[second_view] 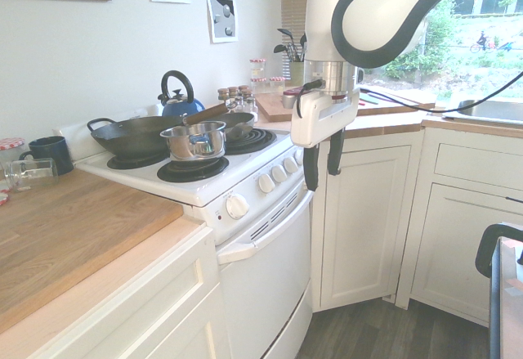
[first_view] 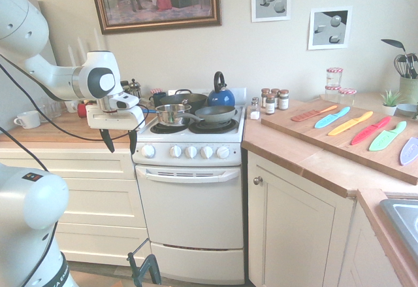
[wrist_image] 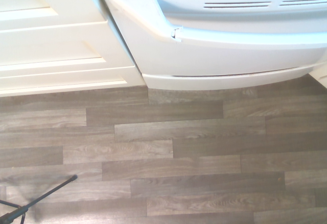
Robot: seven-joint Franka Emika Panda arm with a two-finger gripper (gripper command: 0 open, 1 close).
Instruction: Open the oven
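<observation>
Apparently a home kitchen: pans [second_view: 136, 138] on a hob [second_view: 193, 169], cream cupboards [second_view: 364, 224].

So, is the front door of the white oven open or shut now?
Shut: the plain white oven door sits flush above the lower drawer.

I see the white freestanding oven [first_view: 191, 199] standing upright between cream cupboards, its plain front door [first_view: 191, 214] shut, wide white handle bar [first_view: 188, 176] across the top, five round knobs [first_view: 191, 151] above.
</observation>
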